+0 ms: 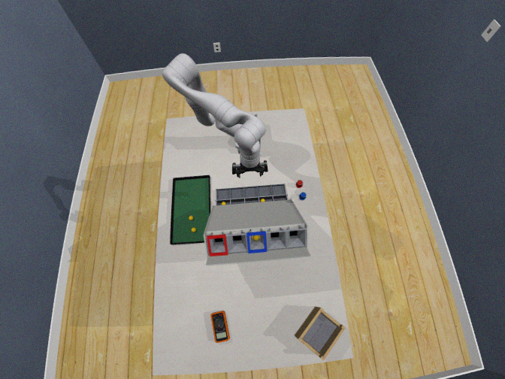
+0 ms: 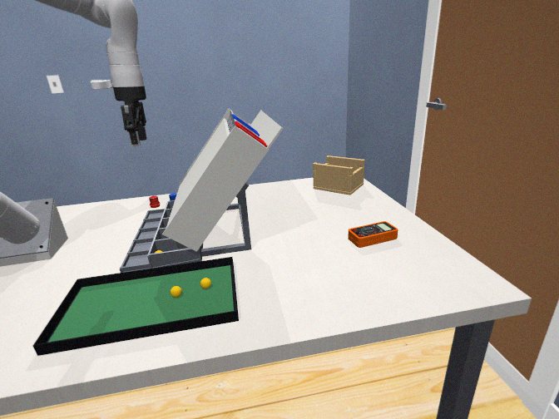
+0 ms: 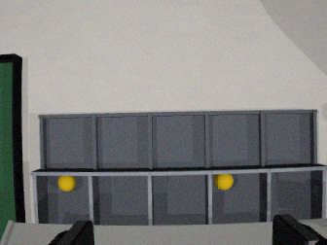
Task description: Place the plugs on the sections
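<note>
My gripper (image 1: 250, 174) (image 2: 137, 141) (image 3: 185, 233) is open and empty, high above the flat front parts of the section rack (image 3: 175, 114). One yellow marble (image 1: 223, 203) (image 3: 66, 183) lies behind the flat part in the leftmost section. Another marble (image 1: 262, 200) (image 3: 225, 181) lies in the fourth section from the left. A third marble (image 1: 255, 237) sits in the blue-banded funnel, third from left. The red-banded funnel is leftmost. Two marbles (image 1: 191, 217) (image 1: 193, 229) lie in the green tray (image 1: 172, 212). The red plug (image 1: 299, 183) (image 2: 154, 201) and blue plug (image 1: 302, 195) (image 2: 172, 196) stand right of the rack. The cover hides the pipes.
The sloping grey cover (image 1: 256, 213) (image 2: 216, 184) rises over the rear of the sections and is a tall obstacle. An orange multimeter (image 1: 220, 326) (image 2: 373, 234) and a wooden box (image 1: 302, 335) (image 2: 331, 178) stand beyond the funnels, far from my gripper.
</note>
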`<state>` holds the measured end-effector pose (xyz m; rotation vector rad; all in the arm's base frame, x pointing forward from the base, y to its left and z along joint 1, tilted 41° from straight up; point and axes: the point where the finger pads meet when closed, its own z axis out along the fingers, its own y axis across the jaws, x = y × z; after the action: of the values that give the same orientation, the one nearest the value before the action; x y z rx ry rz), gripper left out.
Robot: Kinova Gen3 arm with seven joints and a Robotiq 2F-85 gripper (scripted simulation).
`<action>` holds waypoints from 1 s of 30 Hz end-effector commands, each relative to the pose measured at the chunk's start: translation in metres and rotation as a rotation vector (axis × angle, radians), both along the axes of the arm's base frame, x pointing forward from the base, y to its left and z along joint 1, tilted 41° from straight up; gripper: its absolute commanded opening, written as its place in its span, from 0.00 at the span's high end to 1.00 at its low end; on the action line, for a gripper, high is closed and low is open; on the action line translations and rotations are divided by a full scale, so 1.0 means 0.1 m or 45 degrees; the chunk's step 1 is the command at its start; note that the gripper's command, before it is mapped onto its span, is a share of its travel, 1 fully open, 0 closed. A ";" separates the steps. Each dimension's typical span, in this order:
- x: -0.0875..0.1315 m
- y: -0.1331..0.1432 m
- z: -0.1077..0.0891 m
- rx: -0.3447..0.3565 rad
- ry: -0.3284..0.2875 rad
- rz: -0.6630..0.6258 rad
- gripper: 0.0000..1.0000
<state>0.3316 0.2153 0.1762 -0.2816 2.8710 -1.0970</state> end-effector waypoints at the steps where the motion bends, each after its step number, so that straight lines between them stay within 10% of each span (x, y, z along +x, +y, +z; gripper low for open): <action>1: 0.00 0.01 0.00 0.002 -0.001 0.001 0.00; 29: 0.00 0.01 0.00 0.001 -0.001 0.001 0.00; 30: 0.00 0.01 0.00 0.001 -0.001 0.001 0.50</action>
<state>0.3316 0.2153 0.1762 -0.2816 2.8710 -1.0970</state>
